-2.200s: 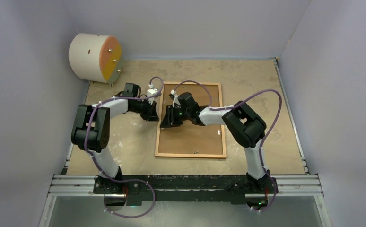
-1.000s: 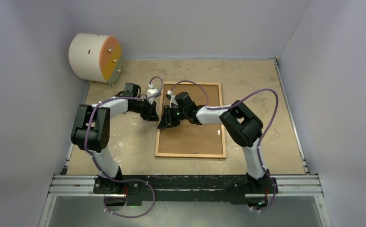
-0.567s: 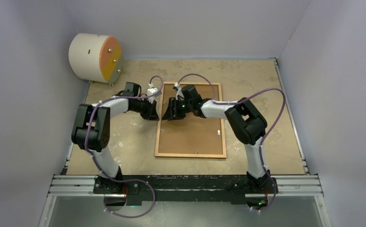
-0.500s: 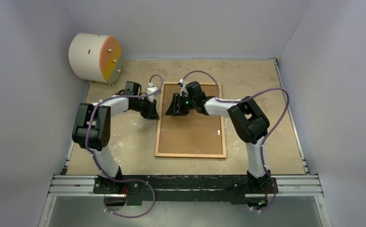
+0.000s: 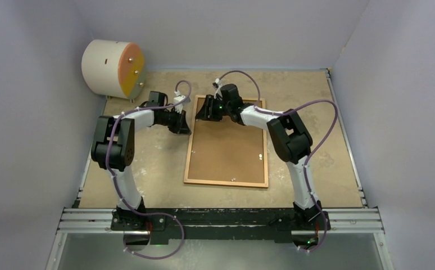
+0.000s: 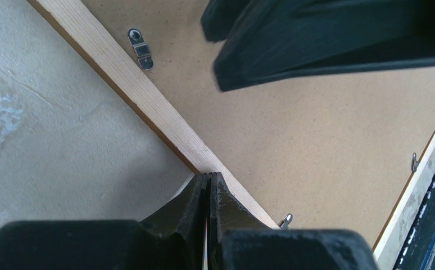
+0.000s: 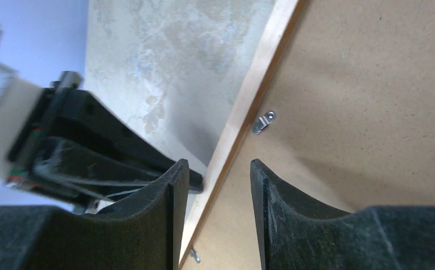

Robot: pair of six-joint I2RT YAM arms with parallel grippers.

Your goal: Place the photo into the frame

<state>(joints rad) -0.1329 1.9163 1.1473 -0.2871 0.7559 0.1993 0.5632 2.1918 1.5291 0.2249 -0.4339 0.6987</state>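
Observation:
The frame lies back up on the table, its brown backing board showing. The photo is hidden. My left gripper is shut, its tips touching the outer side of the frame's left wooden rail near its middle. Nothing shows between its jaws. My right gripper is open and empty, low over the frame's far left corner. Its fingers are both over the backing board, inside the rail.
A cream-and-orange cylinder lies at the far left corner by the wall. Small metal turn clips sit along the inside of the frame's rails. The two grippers are close together. Walls enclose the table on three sides.
My right gripper has moved from the frame's left middle up to its far left corner. My left gripper has followed a little along the left rail. The frame has shifted slightly away.

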